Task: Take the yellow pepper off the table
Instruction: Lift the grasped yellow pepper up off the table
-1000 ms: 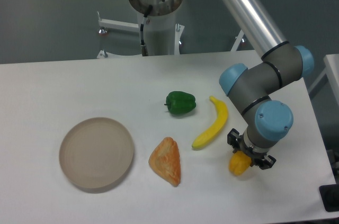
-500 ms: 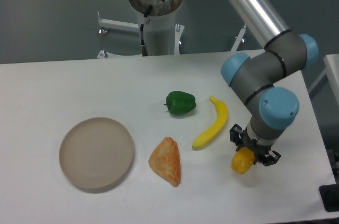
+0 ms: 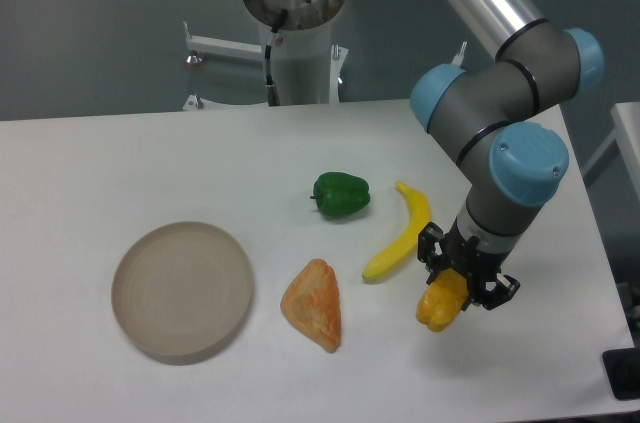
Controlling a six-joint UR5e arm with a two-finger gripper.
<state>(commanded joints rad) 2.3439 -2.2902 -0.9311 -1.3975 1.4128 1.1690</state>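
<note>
The yellow pepper [image 3: 441, 301] is a small lumpy yellow-orange toy at the right of the white table [image 3: 120, 163]. My gripper [image 3: 456, 277] points down over it, and its black fingers are shut on the pepper's upper part. The pepper hangs tilted below the fingers, clear of the tabletop. The arm's grey and blue wrist stands directly above it.
A yellow banana [image 3: 402, 233] lies just left of the gripper. A green pepper [image 3: 341, 194] sits further left and back. An orange-tan pastry wedge [image 3: 314, 305] lies in the middle front. A round beige plate [image 3: 181, 289] is at the left. The table's right edge is close by.
The gripper with the yellow pepper in it has moved left and slightly up, closer to the banana. The other objects have not moved.
</note>
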